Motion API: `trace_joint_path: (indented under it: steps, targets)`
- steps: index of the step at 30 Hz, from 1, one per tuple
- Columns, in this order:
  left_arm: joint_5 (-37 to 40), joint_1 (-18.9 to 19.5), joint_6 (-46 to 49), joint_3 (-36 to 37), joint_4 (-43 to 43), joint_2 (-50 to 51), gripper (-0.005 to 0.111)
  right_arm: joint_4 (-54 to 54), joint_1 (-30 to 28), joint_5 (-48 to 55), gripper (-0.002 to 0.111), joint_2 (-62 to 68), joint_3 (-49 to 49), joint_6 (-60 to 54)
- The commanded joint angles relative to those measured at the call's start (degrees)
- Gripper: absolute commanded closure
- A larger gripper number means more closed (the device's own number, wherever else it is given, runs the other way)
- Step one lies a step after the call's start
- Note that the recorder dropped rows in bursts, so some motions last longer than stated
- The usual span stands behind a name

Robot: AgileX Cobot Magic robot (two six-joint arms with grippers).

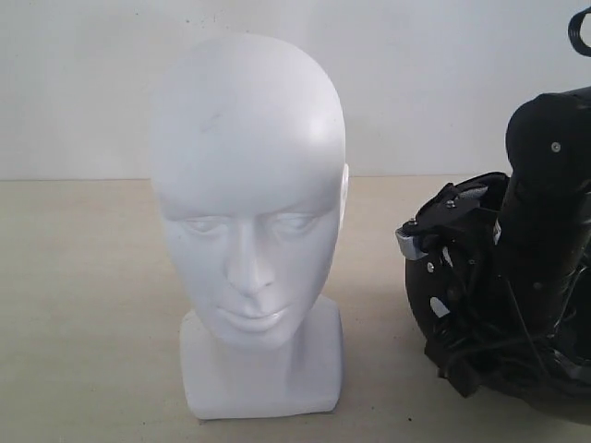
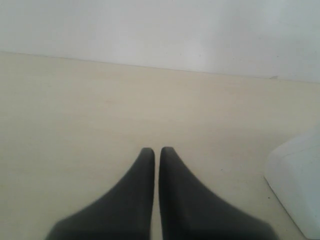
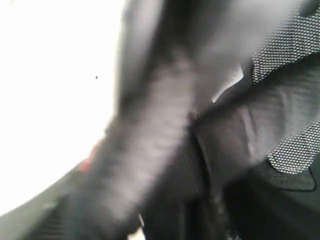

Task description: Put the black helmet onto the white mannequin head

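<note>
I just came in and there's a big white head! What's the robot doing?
The robot's right arm is down at the black helmet, which sits on the table beside the white mannequin head. It's too blurred to tell whether it grips the helmet. The head stands upright and bare. The left gripper is shut and empty near the head's base.

Left hand (image 2: 157,150) fingertips nearly touching, low; right arm (image 1: 551,185) bent downward; right hand (image 1: 450,277) grip unreadable, view blurred
</note>
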Motion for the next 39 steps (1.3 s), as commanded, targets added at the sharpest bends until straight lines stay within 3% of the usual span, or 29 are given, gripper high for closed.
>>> trace_joint_path:
  steps: [1, 6, 12, 18, 24, 34, 39]
  targets:
    - [-0.12, 0.12, -0.51, 0.21, -0.22, -0.23, 0.103, -0.27, -0.04, -0.08, 0.029, -0.16, 0.12, -0.34]
    - [-0.12, 0.12, -0.51, 0.21, -0.22, -0.23, 0.103, -1.61, -0.04, 0.01, 0.035, -0.16, 0.12, -0.99]
    - [-0.12, 0.12, -0.51, 0.21, -0.22, -0.23, 0.103, -4.83, -0.04, 1.3, 0.058, -0.16, 0.12, -1.54]
    - [-0.12, 0.12, -0.51, 0.21, -0.22, -0.23, 0.103, -8.16, -0.04, 2.82, 0.061, -0.16, 0.12, -1.54]
    - [-0.12, 0.12, -0.51, 0.21, -0.22, -0.23, 0.103, -8.2, -0.04, 2.69, 0.109, -0.16, 0.12, -1.54]
    - [-0.12, 0.12, -0.51, 0.21, -0.22, -0.23, 0.103, 3.23, -0.04, -0.47, 0.108, -0.16, 0.12, -4.7]
    - [-0.12, 0.12, -0.51, 0.21, -0.22, -0.23, 0.103, 6.43, -0.04, -8.23, 0.108, -0.16, 0.12, 5.12]
